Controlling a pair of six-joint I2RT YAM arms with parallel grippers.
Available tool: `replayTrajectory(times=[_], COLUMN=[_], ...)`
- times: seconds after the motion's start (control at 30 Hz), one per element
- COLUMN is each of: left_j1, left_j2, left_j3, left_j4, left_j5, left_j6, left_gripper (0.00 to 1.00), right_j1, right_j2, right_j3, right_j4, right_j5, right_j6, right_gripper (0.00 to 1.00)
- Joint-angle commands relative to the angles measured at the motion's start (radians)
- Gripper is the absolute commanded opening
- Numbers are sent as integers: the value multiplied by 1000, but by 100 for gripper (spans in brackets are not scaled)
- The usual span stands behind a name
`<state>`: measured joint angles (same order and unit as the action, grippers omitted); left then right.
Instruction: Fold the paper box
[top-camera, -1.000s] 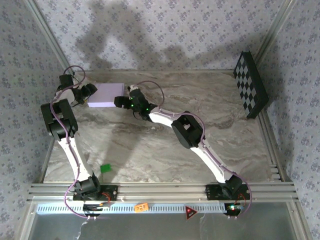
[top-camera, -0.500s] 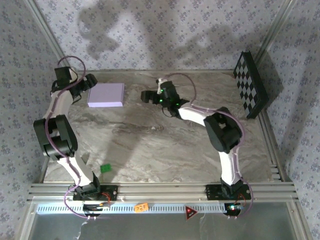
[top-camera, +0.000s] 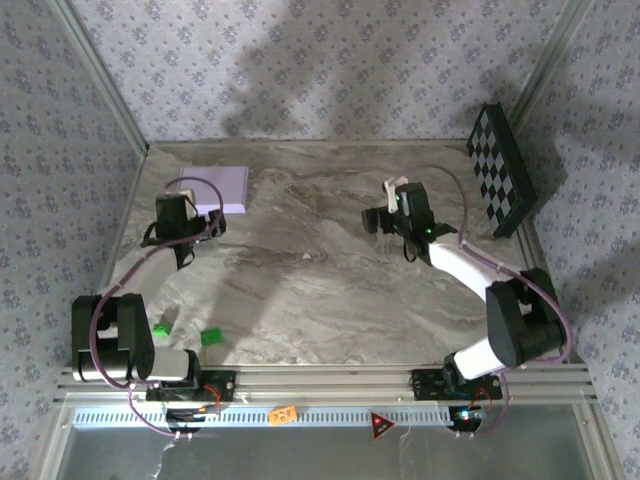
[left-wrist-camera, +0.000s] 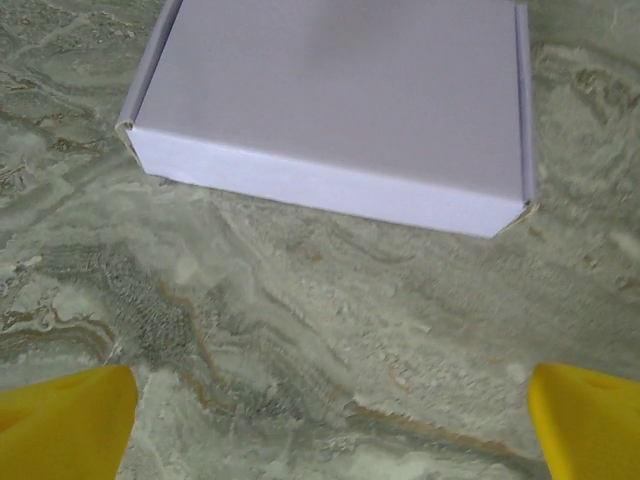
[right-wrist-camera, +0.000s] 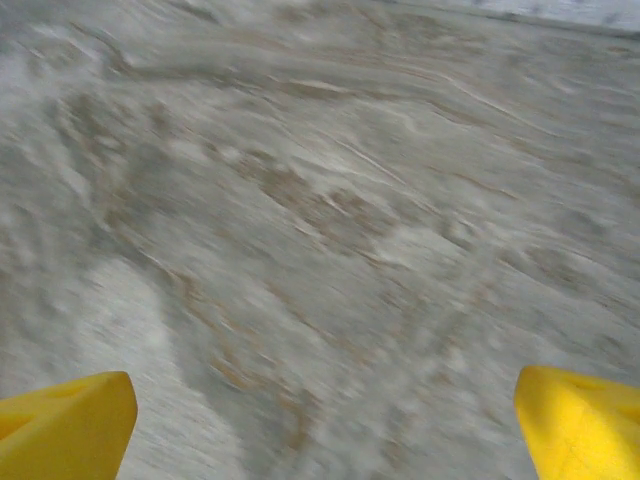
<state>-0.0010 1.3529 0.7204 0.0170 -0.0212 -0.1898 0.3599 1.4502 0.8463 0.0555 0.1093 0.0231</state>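
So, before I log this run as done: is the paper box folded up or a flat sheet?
Folded. The paper box lies on the table as a shallow closed lavender box: upright side walls, flat top.

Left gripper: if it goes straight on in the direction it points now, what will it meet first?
Probably the near side wall of the shallow lavender paper box, which lies directly ahead of the open left gripper. Grey marbled table lies between them. The gripper's height is unclear.
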Motion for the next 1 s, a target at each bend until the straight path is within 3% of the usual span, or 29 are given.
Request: replayTrajectory(times=[0.0, 0.23, 0.4, 0.43, 0.53, 0.63, 0.73, 0.8, 0.97], left_j1=[-4, -4, 3, 5, 32, 45, 45, 44, 40], left_j2=[-28, 36, 82, 89, 144, 182, 182, 184, 185], left_j3=[-94, -215, -202, -203, -268, -309, -306, -305, -303], left_j4=[177, 429, 507, 521, 702, 799, 798, 795, 793], left_j5=[-42, -9, 21, 22, 64, 66, 68, 67, 58], left_j6=[99, 141, 176, 182, 178, 161, 161, 164, 167], left_gripper=[100, 100, 100, 100, 100, 100, 100, 100, 100], right_j1=[-62, -246, -312, -332, -375, -402, -403, -407, -391], right_j2=[-63, -95, -79, -77, -51, 14, 101, 73, 88], right_j3=[-107, -407, -443, -419, -398, -456, -493, -461, -464], right_j4=[1, 432, 572, 522, 526, 708, 862, 765, 804], right_j5=[121, 45, -34, -61, -153, -220, -223, -191, -89], right_j6=[-128, -157, -151, -137, -99, -83, -46, -69, -54], right_gripper=[99, 99, 99, 99, 99, 99, 99, 99, 99])
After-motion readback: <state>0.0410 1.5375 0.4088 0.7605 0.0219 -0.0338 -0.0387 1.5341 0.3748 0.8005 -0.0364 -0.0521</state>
